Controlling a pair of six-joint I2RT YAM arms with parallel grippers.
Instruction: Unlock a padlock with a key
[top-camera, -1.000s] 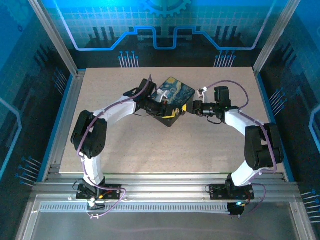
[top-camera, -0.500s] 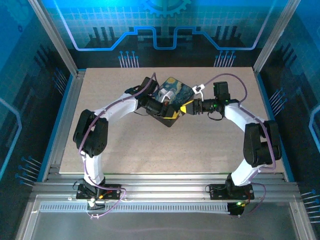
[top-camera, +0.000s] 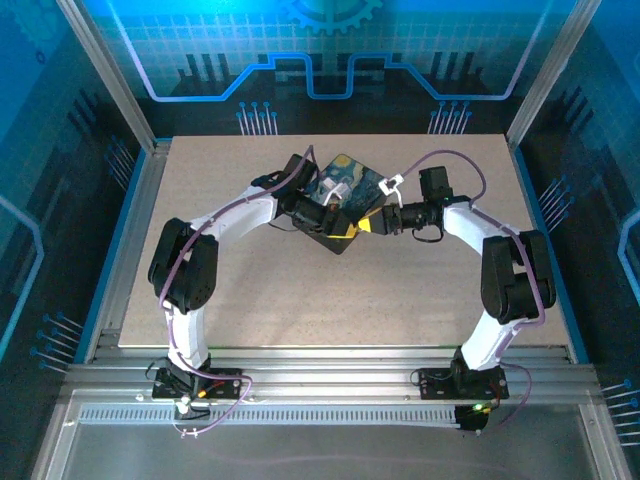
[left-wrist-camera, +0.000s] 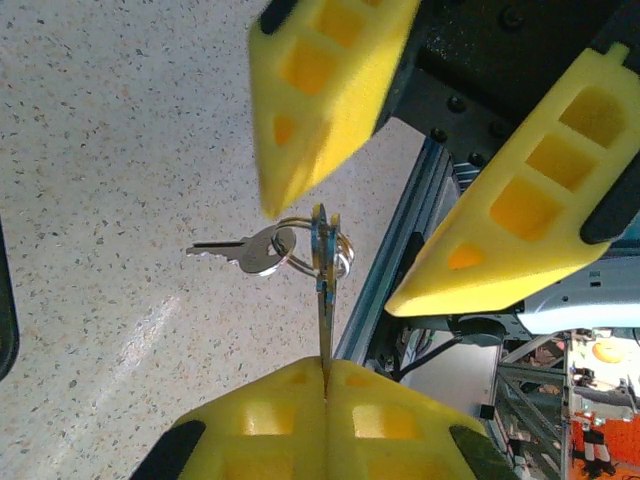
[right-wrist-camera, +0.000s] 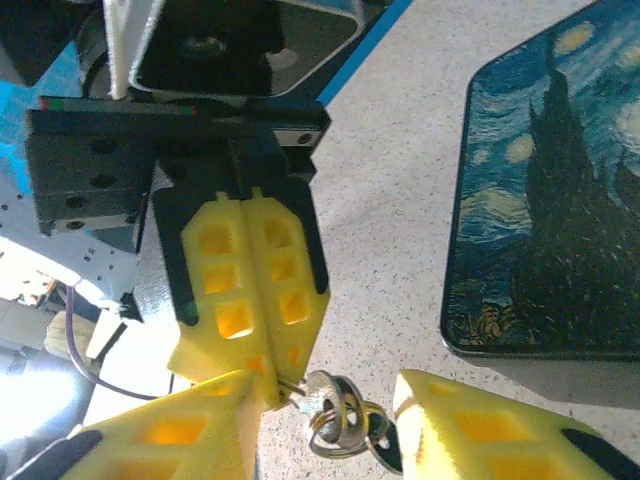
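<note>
Presently the left gripper (left-wrist-camera: 325, 372) is clamped on the key (left-wrist-camera: 322, 270), edge-on beside the painted box (right-wrist-camera: 540, 200); the right gripper (right-wrist-camera: 325, 392) gapes around its ring (right-wrist-camera: 340, 420). Probably light, stiff and slick (pinch the flat bow).

From my remote station I see the pale speckled table (top-camera: 300, 290) spreading out beneath the right gripper (right-wrist-camera: 325, 420), with a dark box (right-wrist-camera: 550, 190) with a swirly blue-and-yellow lid lying flat just beside it.
</note>
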